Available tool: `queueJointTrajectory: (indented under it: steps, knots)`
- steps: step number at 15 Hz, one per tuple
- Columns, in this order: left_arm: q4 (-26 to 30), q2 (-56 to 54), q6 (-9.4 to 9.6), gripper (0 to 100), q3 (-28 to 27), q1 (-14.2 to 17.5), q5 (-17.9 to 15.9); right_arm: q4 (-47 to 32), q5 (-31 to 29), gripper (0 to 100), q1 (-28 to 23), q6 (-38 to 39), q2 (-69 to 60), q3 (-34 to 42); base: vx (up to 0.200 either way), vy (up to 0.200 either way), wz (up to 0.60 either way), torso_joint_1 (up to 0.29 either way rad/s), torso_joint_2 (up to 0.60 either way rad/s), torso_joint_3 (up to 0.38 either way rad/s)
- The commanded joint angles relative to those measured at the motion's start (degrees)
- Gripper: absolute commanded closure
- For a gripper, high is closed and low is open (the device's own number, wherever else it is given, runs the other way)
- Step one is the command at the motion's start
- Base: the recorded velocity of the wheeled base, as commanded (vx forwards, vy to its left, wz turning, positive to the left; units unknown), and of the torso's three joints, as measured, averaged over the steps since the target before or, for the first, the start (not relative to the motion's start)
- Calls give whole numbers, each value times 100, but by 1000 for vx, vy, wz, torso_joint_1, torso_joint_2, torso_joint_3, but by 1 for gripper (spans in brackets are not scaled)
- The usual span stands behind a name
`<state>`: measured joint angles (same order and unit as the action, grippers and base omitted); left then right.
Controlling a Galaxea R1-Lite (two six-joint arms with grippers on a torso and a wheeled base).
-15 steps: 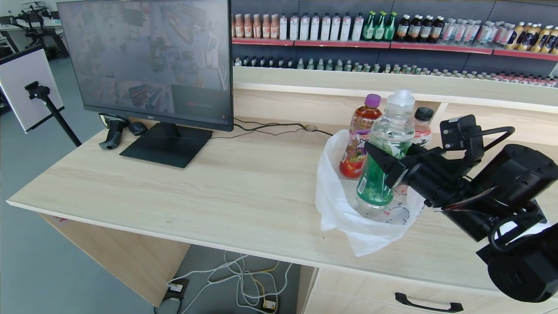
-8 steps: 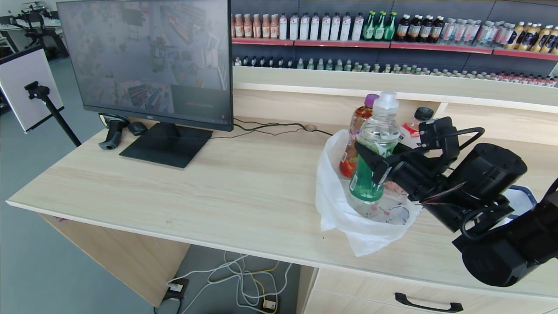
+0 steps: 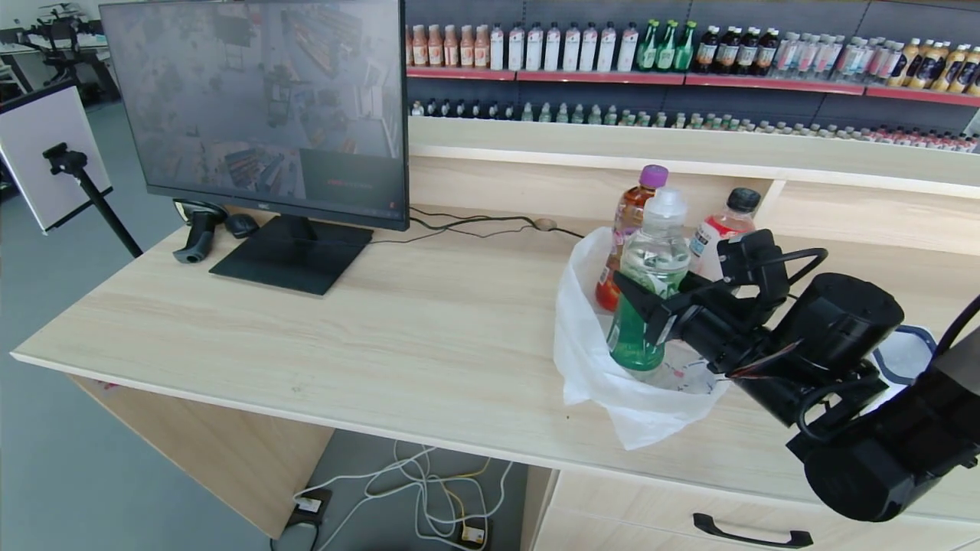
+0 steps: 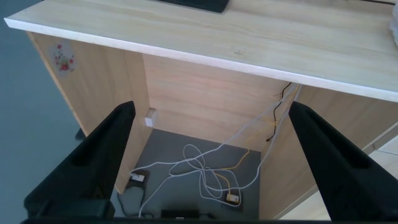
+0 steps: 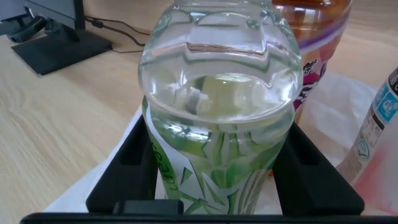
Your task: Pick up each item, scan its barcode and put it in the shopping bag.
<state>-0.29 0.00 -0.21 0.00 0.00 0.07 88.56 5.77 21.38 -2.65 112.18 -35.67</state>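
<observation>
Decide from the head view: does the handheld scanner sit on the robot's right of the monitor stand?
No, the handheld scanner sits to the robot's left of the monitor stand, near the table's far corner.

The head camera looks forward and down from above across the wooden counter (image 3: 383, 329). Its view is wide enough to take in the monitor (image 3: 260, 107) on the left, the store shelves (image 3: 689, 80) behind and the shopping bag (image 3: 589, 360) on the right. The right wrist camera sits just behind the right gripper (image 5: 221, 124), very near the green-labelled water bottle (image 5: 217, 62), and faces toward the monitor stand (image 5: 56, 43). The bottle, bag and stand are shared with the head view. The left wrist camera hangs low before the counter, facing its front edge and the floor cables (image 4: 205, 174), both shared with the head view. The dark shapes at its sides are probably the fingers (image 4: 93, 168) of the left gripper (image 4: 210, 106).
</observation>
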Motion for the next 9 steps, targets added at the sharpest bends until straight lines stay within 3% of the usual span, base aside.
queueJointTrajectory:
  steps: [1, 9]
  knots:
    - [3, 0, -6, 0, 0, 0, 1, -15, 3, 100, 6, 18, 15, 130, 0, 0, 0, 0, 0, 0]
    - [-6, 0, 3, 0, 0, 0, 1, 56, 3, 100, 6, 168, -21, 473, 0, 0, 0, 0, 0, 0]
